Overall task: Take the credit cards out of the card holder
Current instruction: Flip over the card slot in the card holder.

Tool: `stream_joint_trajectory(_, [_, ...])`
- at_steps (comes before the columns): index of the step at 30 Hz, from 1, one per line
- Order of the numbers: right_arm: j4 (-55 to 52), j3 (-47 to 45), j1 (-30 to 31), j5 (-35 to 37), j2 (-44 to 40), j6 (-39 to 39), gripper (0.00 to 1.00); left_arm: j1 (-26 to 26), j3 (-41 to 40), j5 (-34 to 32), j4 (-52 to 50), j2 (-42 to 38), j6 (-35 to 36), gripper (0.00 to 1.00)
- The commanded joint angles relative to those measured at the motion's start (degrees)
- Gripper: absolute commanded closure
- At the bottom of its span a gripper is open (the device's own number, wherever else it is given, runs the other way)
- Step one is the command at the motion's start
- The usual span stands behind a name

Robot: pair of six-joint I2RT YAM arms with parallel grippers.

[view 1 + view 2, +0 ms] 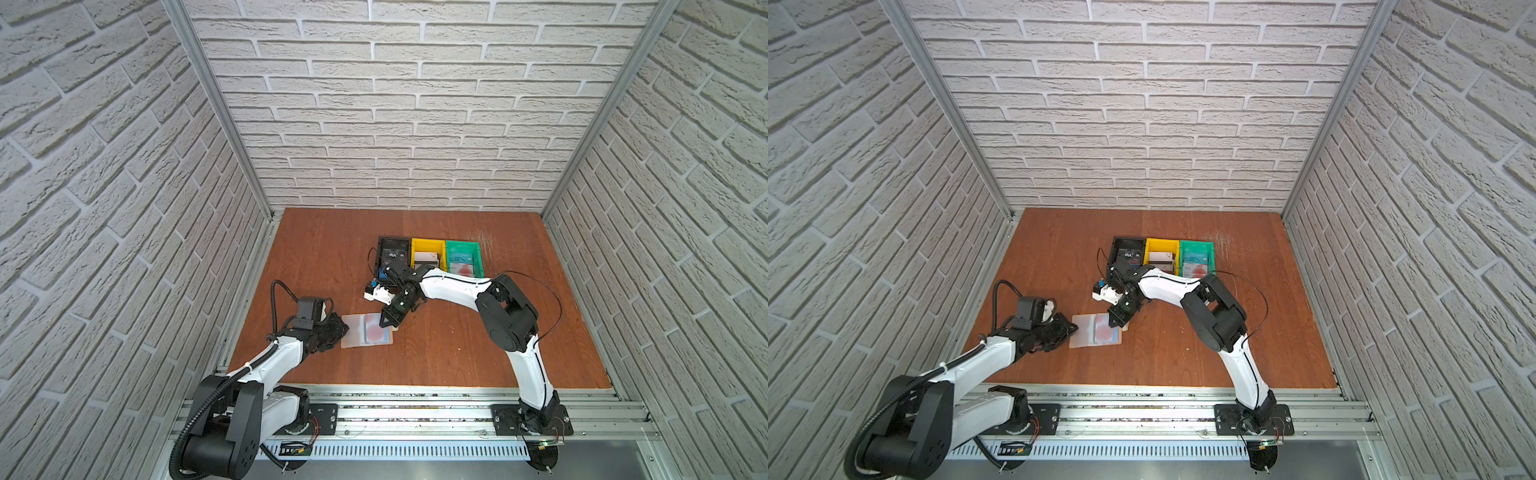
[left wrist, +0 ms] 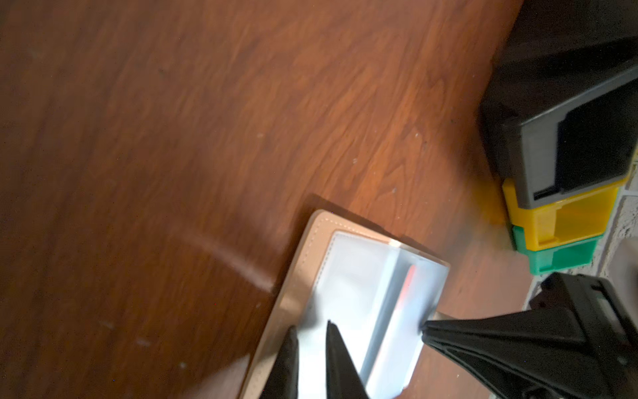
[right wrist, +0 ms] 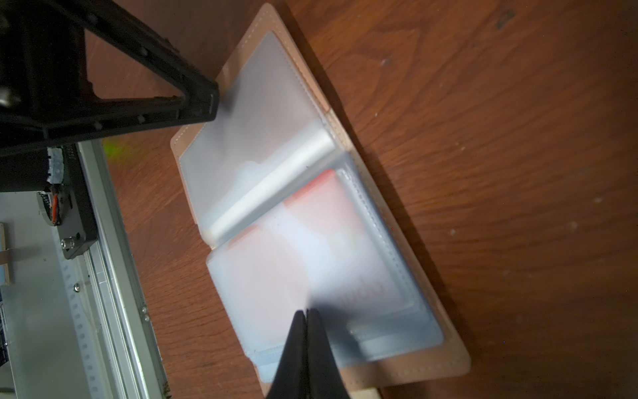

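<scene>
The tan card holder (image 1: 353,332) (image 1: 1082,332) lies open on the wooden table, its clear sleeves facing up. Its right page holds a pale credit card with a red circle (image 1: 376,333) (image 3: 293,248). My left gripper (image 1: 343,328) (image 2: 312,328) is over the left page, its jaws a narrow gap apart and its tips on the sleeve. My right gripper (image 1: 383,323) (image 3: 305,311) is shut, tips together and touching the right page's sleeve over the pale card. I cannot tell whether it pinches anything. More credit cards lie in the bins, among them a dark VIP card (image 1: 390,253) and a teal one (image 1: 460,262).
A black bin (image 1: 390,241), a yellow bin (image 1: 428,242) and a green bin (image 1: 463,244) stand side by side behind the holder. The right arm's forearm (image 1: 453,286) reaches across in front of them. Brick-patterned walls close three sides, and an aluminium rail (image 1: 415,415) runs along the front.
</scene>
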Motion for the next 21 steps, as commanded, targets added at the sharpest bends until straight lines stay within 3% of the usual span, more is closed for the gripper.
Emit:
stream_joint_trajectory(1, [-0.7, -0.5, -0.7, 1.6, -1.6, 0.6, 0.94, -0.3, -1.2, -0.6, 2.2, 1.0, 0.4, 0.82])
stream_joint_trajectory(16, [-2.6, -0.6, -1.2, 4.4, -0.1, -0.4, 0.94, -0.3, -1.3, -0.6, 2.2, 1.9, 0.8, 0.83])
stream_joint_trajectory(21, [-2.7, 0.3, -1.0, 1.1, 1.9, -0.4, 0.95, -0.3, -1.2, 0.0, 3.0, 2.6, 0.8, 0.82])
